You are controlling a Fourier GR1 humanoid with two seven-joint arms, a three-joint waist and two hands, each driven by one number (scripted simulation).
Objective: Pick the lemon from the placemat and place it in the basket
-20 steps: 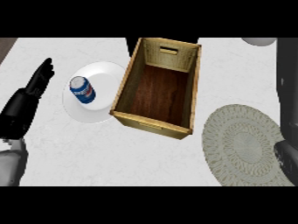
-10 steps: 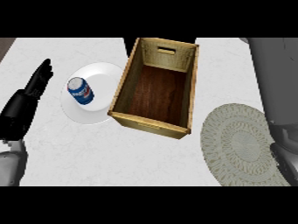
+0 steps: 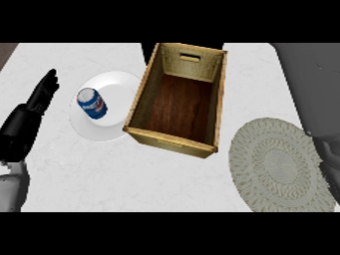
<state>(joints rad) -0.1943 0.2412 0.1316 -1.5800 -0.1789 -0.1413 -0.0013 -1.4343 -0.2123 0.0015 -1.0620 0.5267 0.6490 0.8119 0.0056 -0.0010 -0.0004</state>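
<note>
We find the left hand (image 3: 27,117) at the left edge of the view, fingers straight and pointing up and away, holding nothing. It rests there, apart from every object, and we judge it is parked to keep the work area clear.

To the right of that hand lies a white plate (image 3: 121,84) carrying a blue can (image 3: 91,103) standing upright. Neither belongs to the task; we judge they are there only as distractors.

Further right, touching or just overlapping the plate's edge, stands the basket (image 3: 147,107), an open wooden box with a dark floor. We see nothing inside it.

Beyond the basket, far from the left hand, lies the round woven placemat (image 3: 277,172). The lemon is not visible on it, nor anywhere else on the tabletop (image 3: 77,172).

A grey forearm (image 3: 316,89) fills the right edge above and beside the placemat. The right hand itself does not show, so we cannot tell whether it is wide, closed, or carrying the lemon. We judge the lemon may be hidden under or behind that arm, since the placemat sits on its side; this is inference only.
</note>
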